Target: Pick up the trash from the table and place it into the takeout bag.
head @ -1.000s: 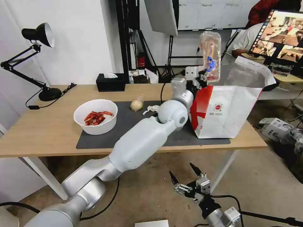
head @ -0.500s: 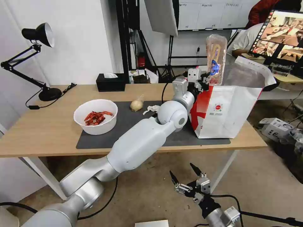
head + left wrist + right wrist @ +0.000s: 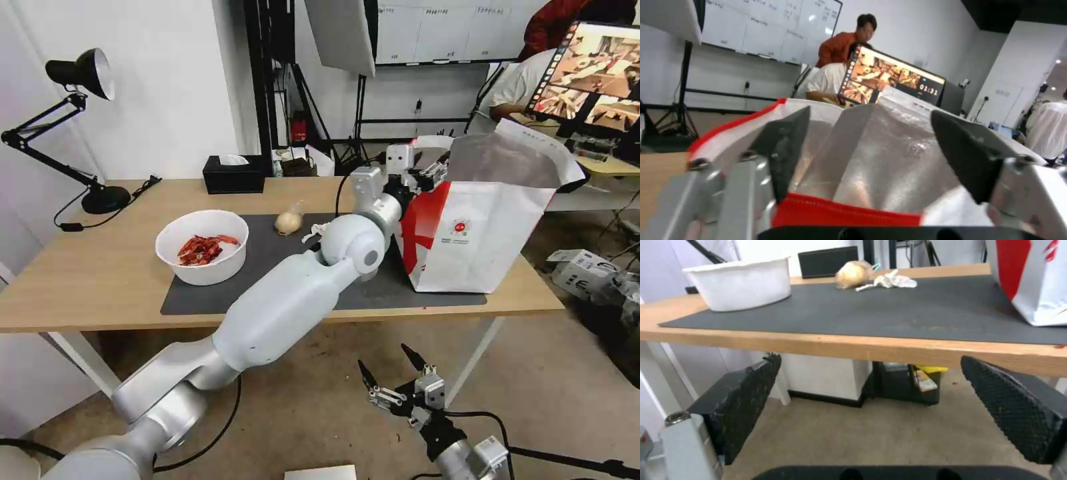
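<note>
Takeout bag point(image 3: 480, 227): boxy, white with a red panel on the near-left corner, small round red logo on front, silver foil lining, mouth open and facing up. Stands upright at right end of dark grey mat point(image 3: 267, 267) on the light-wood table point(image 3: 87, 280); taller than wide, long axis vertical.

Left gripper point(image 3: 427, 175) at bag's left rim, just above the mouth, fingers spread, nothing held. From left wrist, both dark fingertips point(image 3: 782, 150) splayed over the foil interior.

Right gripper point(image 3: 393, 377) low, below table edge, released, fingers apart, empty.

Trash on table, count:
- 1 white bowl point(image 3: 202, 245) with red shells, left part of mat
- 1 knotted beige bag point(image 3: 288, 221), mid mat, knot pointing up
- 1 crumpled white tissue point(image 3: 319, 231), just beside beige bag

Black tissue box point(image 3: 233, 174) at far table edge; 1 black desk lamp point(image 3: 87, 120) at left end.
</note>
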Available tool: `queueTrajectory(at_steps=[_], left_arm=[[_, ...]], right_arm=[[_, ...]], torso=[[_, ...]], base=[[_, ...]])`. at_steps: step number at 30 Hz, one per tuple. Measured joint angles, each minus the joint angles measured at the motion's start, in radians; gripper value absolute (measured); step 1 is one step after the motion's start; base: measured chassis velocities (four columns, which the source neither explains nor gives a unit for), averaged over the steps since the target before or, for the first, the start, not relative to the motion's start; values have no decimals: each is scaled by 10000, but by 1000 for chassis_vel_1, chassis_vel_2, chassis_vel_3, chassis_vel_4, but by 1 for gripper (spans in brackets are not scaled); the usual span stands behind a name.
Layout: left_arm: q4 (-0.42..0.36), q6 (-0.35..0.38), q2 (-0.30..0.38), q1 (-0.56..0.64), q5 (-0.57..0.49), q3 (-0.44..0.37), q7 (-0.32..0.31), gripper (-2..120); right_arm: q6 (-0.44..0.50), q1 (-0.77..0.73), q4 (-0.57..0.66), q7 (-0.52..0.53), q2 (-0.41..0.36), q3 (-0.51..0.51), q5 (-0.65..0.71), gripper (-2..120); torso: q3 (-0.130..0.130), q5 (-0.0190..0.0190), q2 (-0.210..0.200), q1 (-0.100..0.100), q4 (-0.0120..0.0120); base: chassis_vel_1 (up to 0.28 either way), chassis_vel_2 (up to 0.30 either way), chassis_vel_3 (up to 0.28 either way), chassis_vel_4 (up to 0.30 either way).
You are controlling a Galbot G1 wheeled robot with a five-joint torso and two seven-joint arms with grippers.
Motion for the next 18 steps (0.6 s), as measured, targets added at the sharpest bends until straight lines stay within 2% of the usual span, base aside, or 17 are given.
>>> queueTrajectory(at_steps=[4,5,7,8,11,12,15,16,17,18], left_arm=[[-268,-5,195,131,-67,-124,-87,91],[-470,-7,353,256,-85,-209,-134,97],[-1056,-1,744,738,-76,-431,-208,99],[-1056,-1,744,738,-76,-431,-208,99],[-2090,38,1549,1946,185,-997,-220,100],[-2090,38,1549,1946,185,-997,-220,100],[-3075,42,2369,3282,556,-1810,-52,100],[-3075,42,2369,3282,556,-1810,-52,100],[-3534,46,2776,4120,822,-2300,93,100],[-3534,46,2776,4120,822,-2300,93,100]], right_arm=[[51,-44,39,2,50,102,-1,100],[71,-54,74,6,70,164,-4,100],[97,-76,176,28,80,257,-5,100],[97,-76,176,28,80,257,-5,100],[162,-99,311,114,53,341,54,100],[162,-99,311,114,53,341,54,100],[231,-92,376,181,25,367,89,100],[231,-92,376,181,25,367,89,100],[266,-92,397,195,18,366,94,100],[266,-92,397,195,18,366,94,100]], torso=[[0,0,0,0,-2],[0,0,0,0,-3],[0,-1,0,0,-1],[0,-1,0,0,-1],[0,-2,0,0,-1],[0,-2,0,0,-1],[-1,-1,1,0,1],[-1,-1,1,0,1],[0,-5,0,0,2],[0,-5,0,0,2]], base=[[0,0,0,0],[0,0,0,0],[0,0,0,0],[0,0,0,0],[0,0,0,0],[0,0,0,0],[0,0,0,0],[0,0,0,0],[0,0,0,0],[0,0,0,0]])
